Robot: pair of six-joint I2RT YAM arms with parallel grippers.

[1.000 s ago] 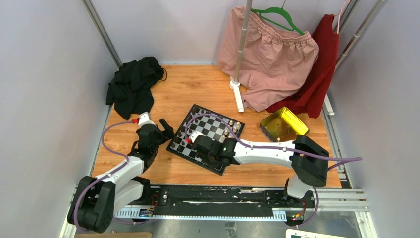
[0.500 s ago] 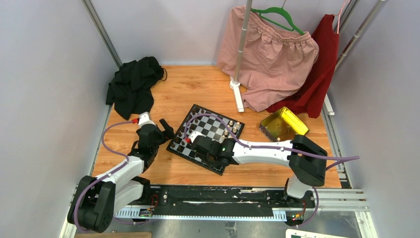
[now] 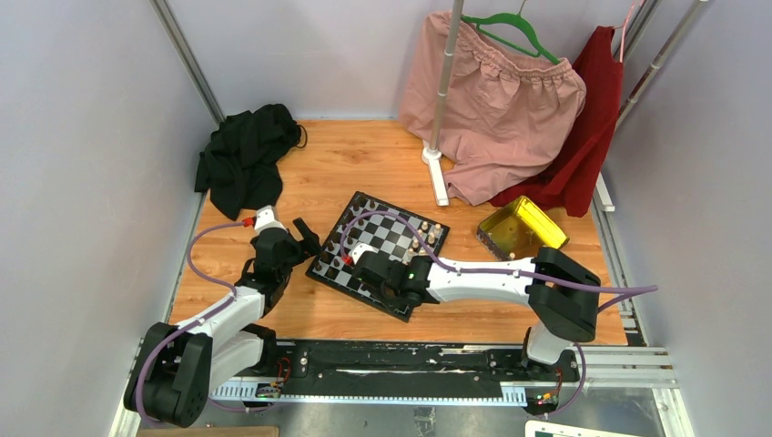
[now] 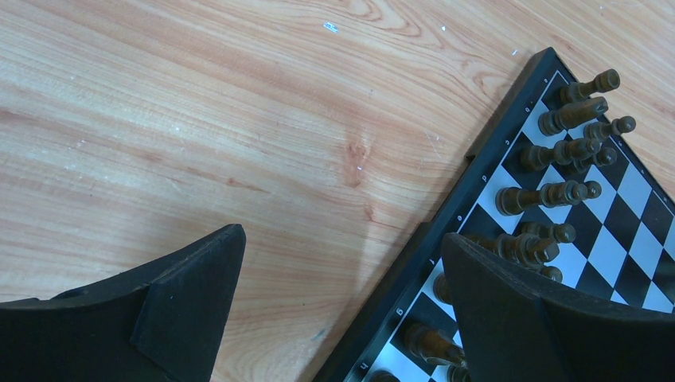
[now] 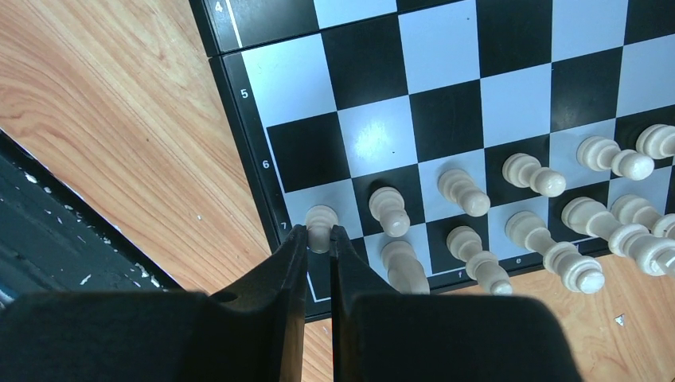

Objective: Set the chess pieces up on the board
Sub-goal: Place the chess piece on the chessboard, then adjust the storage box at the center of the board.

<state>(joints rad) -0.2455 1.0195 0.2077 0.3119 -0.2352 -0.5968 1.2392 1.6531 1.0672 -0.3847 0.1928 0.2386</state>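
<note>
Over the wooden table (image 4: 199, 119), the left gripper (image 4: 342, 239) hangs with jaws spread wide, holding nothing. The chessboard (image 4: 637, 191) edge passes under its right finger, with the dark pieces (image 4: 557, 151) ahead and to the right. The right gripper (image 5: 319, 239) has its jaws pinched on a cream pawn (image 5: 321, 219) standing on the row-7 edge square, cream neighbours (image 5: 470, 199) just beside. Judged step: seating this pawn. Next move: release and lift straight up, clear of those neighbours.

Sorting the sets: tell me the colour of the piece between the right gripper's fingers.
Pale cream; the piece shows best in the right wrist view.
</note>
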